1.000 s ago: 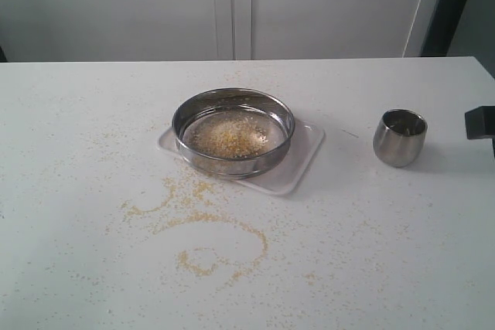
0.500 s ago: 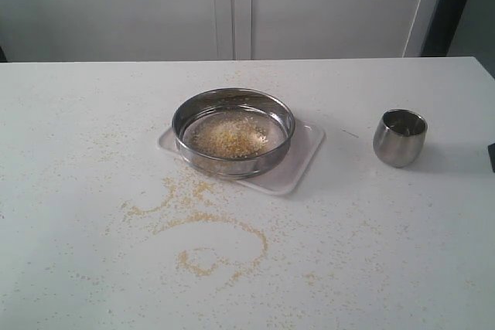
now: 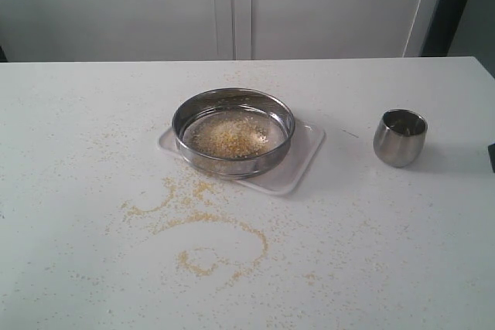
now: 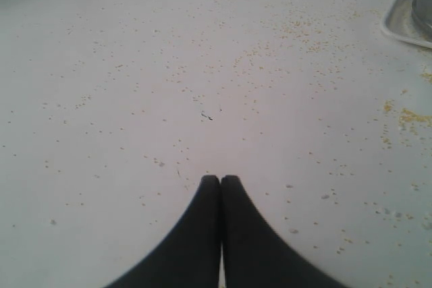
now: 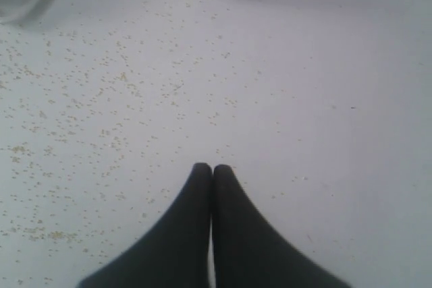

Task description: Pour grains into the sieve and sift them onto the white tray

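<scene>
The table [image 3: 441,268] bears white tray [image 3: 306,154], steel cup [image 3: 399,139] (upright) and spilled grains [image 3: 193,265].

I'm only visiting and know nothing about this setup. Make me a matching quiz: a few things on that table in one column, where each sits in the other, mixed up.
1 sieve
2 white tray
3 steel cup
4 spilled grains

A standing alone, right of the exterior view
B strewn in curls on the table
C underneath another item
D resting on another item

Pairs: 1-D, 2-C, 3-A, 4-B
</scene>
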### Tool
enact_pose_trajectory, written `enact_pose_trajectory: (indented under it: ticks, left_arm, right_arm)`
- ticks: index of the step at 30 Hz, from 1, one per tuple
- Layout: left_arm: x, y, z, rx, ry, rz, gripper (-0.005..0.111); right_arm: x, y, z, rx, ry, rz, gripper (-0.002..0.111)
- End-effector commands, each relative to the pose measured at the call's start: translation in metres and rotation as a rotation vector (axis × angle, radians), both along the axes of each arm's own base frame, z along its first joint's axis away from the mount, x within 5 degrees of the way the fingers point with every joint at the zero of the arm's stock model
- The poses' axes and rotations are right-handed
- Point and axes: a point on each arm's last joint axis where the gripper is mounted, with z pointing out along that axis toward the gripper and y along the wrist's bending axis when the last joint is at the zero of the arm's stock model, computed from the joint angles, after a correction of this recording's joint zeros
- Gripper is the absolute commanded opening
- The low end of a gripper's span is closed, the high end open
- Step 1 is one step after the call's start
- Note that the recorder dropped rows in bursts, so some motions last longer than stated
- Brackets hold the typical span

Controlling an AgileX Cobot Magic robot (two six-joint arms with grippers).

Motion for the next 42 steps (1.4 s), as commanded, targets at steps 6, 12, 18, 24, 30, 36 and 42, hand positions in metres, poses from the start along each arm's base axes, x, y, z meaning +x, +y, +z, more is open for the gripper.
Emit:
enact_pose_trajectory:
  ticks: [6,12,18,24,30,36,42]
  left_arm:
    - [0.0,0.0,0.0,-0.01,-0.005,0.003,0.0]
    - [0.0,0.0,0.0,-0.01,-0.005,0.003,0.0]
    - [0.0,0.0,0.0,-0.01,-0.005,0.003,0.0]
    - [0.001,0.0,0.001,-0.007,-0.027,0.005,0.0]
    - [0.001,0.0,0.004,-0.006,-0.058,0.009,0.0]
    - [0.005,0.002,0.019,0.0,-0.228,0.028,0.0]
    - [0.006,0.004,0.033,0.007,-0.382,0.045,0.0]
  right_arm:
    - [-0.001,-0.001,0.0,-0.01,-0.008,0.002,0.0]
    - [-0.001,-0.001,0.0,-0.01,-0.008,0.002,0.0]
    - [-0.001,-0.001,0.0,-0.01,-0.008,0.002,0.0]
    - [-0.001,-0.001,0.0,-0.01,-0.008,0.002,0.0]
    - [-0.001,-0.001,0.0,-0.01,-0.008,0.002,0.0]
    - [-0.001,-0.001,0.0,-0.01,-0.008,0.002,0.0]
    - [-0.001,-0.001,0.0,-0.01,-0.008,0.002,0.0]
